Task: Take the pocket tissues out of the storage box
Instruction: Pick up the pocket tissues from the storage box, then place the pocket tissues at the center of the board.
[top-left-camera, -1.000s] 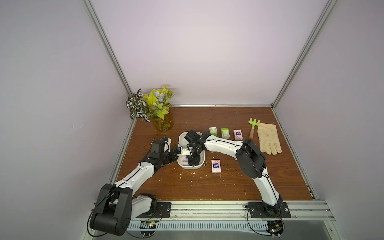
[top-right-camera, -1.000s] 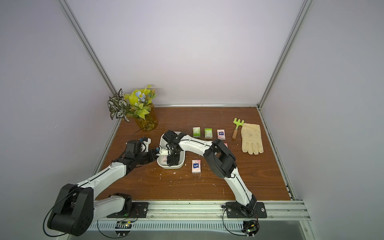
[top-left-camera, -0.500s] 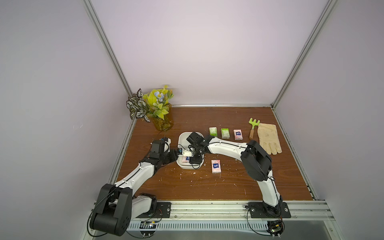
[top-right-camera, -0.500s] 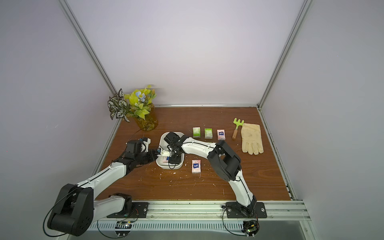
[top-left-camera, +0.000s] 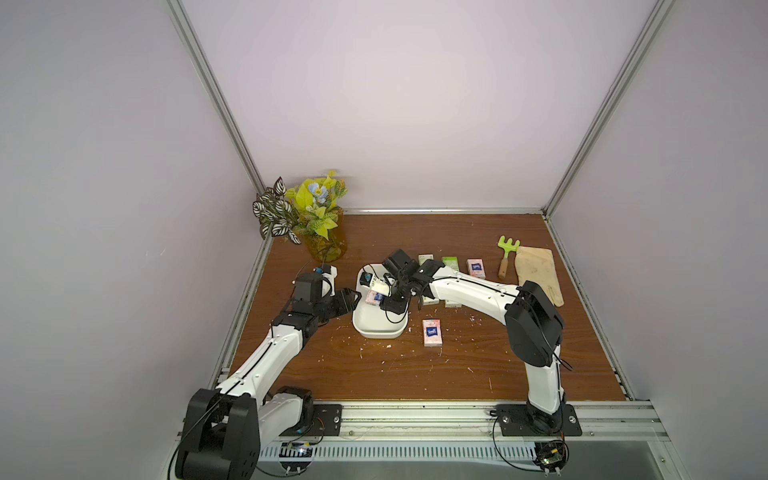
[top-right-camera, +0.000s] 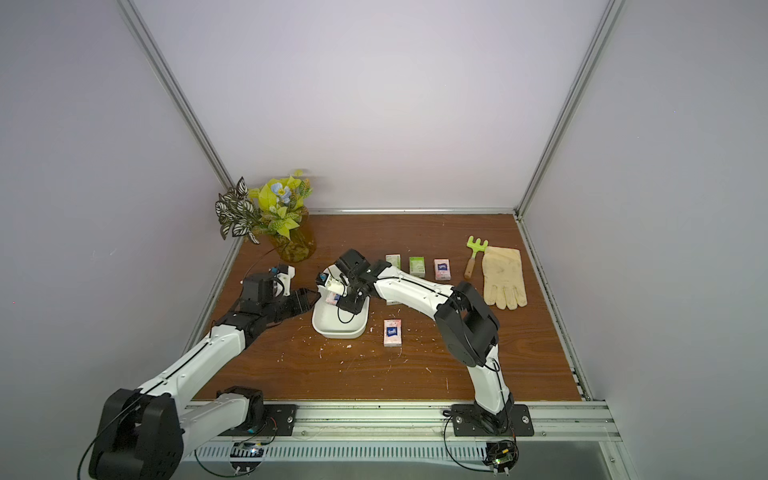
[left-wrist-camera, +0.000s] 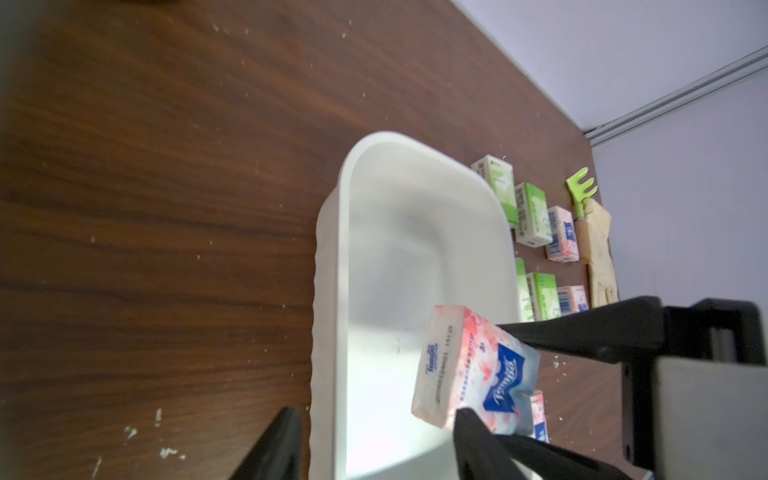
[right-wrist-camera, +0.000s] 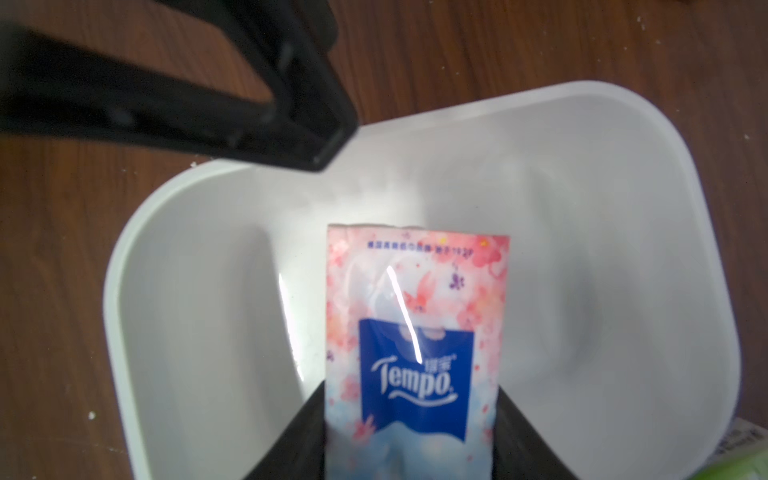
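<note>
One pink packet (right-wrist-camera: 415, 353) clamped between the right gripper (right-wrist-camera: 411, 432) fingers, lifted above the storage box (right-wrist-camera: 623, 232) floor. Left gripper (left-wrist-camera: 374, 440) spread apart, straddling the box's rim, holding nothing.

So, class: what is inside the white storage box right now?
Only one pink pocket tissue packet is over the storage box, pinched between the right gripper fingers. The visible floor looks bare; the patch under the packet is covered.
</note>
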